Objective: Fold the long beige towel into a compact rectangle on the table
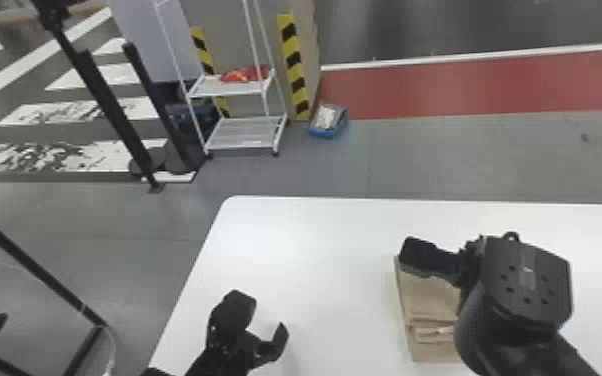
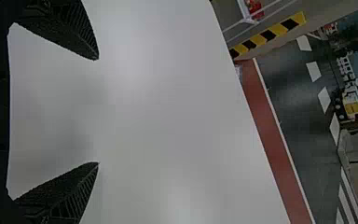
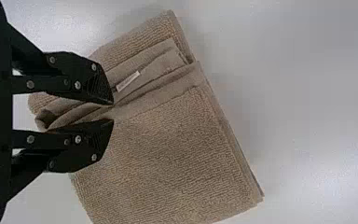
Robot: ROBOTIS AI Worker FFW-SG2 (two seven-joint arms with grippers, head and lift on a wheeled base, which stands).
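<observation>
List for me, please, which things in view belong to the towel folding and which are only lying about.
For the job:
- beige towel, partly folded
- white table under it
- right pincer, at the towel
- left pincer, open

Just about:
- white rack
- red item on it
- blue container on the floor

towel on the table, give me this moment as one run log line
towel: layered folds on table | right gripper: jaws slightly open over towel | left gripper: jaws open, empty

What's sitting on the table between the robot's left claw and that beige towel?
In the head view, just the bare white tabletop lies between the left gripper and the towel.
</observation>
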